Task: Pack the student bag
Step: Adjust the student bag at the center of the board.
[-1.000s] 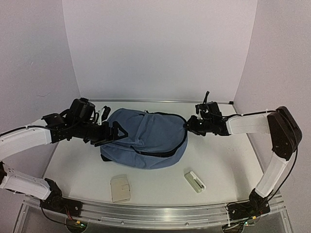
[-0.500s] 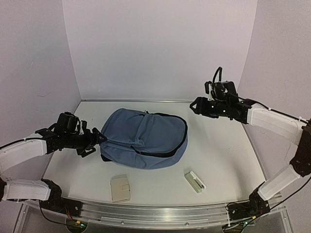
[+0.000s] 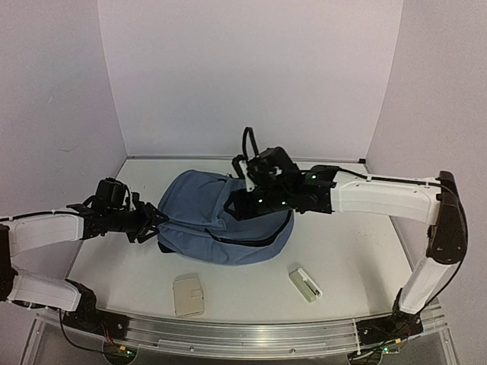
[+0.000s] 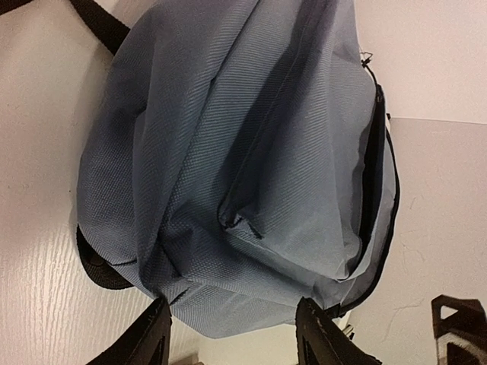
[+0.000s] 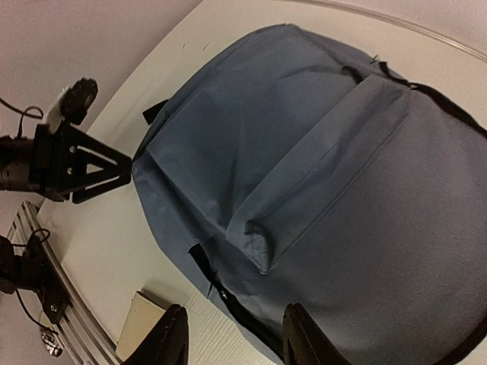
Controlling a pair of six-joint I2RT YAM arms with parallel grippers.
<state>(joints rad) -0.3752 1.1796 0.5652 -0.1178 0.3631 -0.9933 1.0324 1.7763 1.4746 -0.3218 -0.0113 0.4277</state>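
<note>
The student bag [image 3: 228,217] is a slate-blue backpack lying flat in the middle of the table. Its black zipper [image 3: 243,239] runs along the near side. My left gripper [image 3: 152,220] is at the bag's left edge. In the left wrist view it [image 4: 232,334] stands open, and the bag's [image 4: 243,175] fabric edge reaches in between the fingertips [image 4: 156,331] without being pinched. My right gripper [image 3: 243,201] hovers over the bag's middle. In the right wrist view it [image 5: 236,338] is open above the front pocket [image 5: 319,175] and the zipper [image 5: 228,296], holding nothing.
A small beige case [image 3: 189,295] lies near the front edge, left of centre, and also shows as the beige case [image 5: 144,327] in the right wrist view. A white oblong item [image 3: 305,284] lies front right of the bag. White walls close in the back and sides.
The right arm swung from the back right to over the bag's middle. The left gripper stayed at the bag's left edge and its jaws narrowed.
</note>
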